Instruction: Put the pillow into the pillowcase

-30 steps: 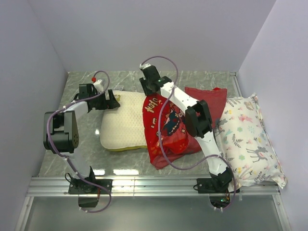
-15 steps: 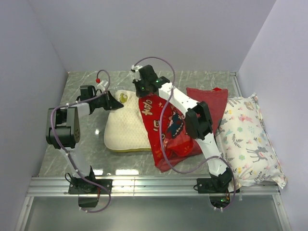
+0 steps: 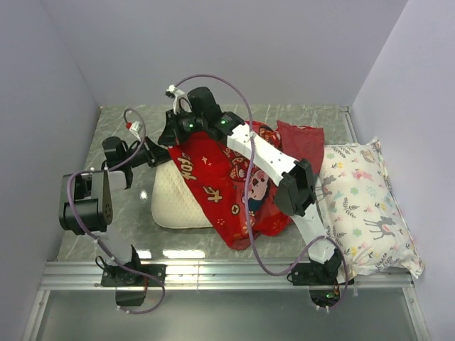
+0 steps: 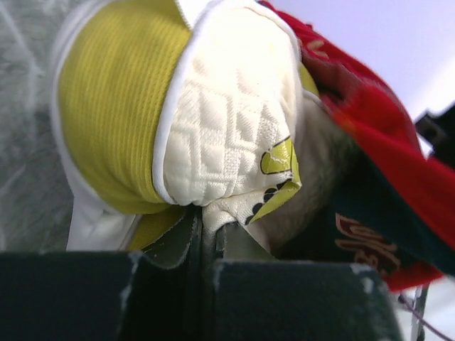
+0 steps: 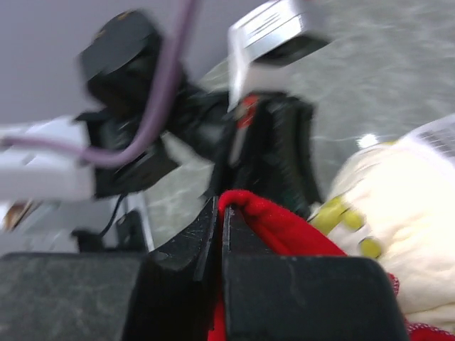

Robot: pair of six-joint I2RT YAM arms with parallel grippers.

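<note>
Pillow (image 3: 174, 202) lies on the table (image 3: 142, 231), left of centre. Its near-left part is bare; the rest is under the red pillowcase (image 3: 227, 192), which drapes across it twd the right. Can't tell from the top cam whether the case's lower layer is under the pillow or just bunched on top.

Left claw (image 3: 154, 151) is clenched on the pillow's far-left corner. In its wrist cam the white quilted cover is nipped in the claw, w/ the yellow strip (image 4: 106, 121) just beside. Right claw (image 3: 176, 131) is clenched on the case's hem, a red fold pinched at the tips, right next to the left claw and above that same corner.

Step in hand, as I read it: drag the case mouth over that far-left corner. To do it well, IMO:
- lift the hem a bit before pulling left, so it clears the corner and doesn't snag the edge;
- left claw holds firm & pulls lightly opposite, else the whole pillow slides w/ the fabric;
- go slow, the grip is only a small fold and could slip out;
- both claws v. close, so watch for a clash and the purple cable (image 3: 248, 213);
- left claw sits where the case must go, so prob. a regrip further along once the hem is past.

Floral pillow (image 3: 362, 206) at far right is right up against the case's right end, no issue.
</note>
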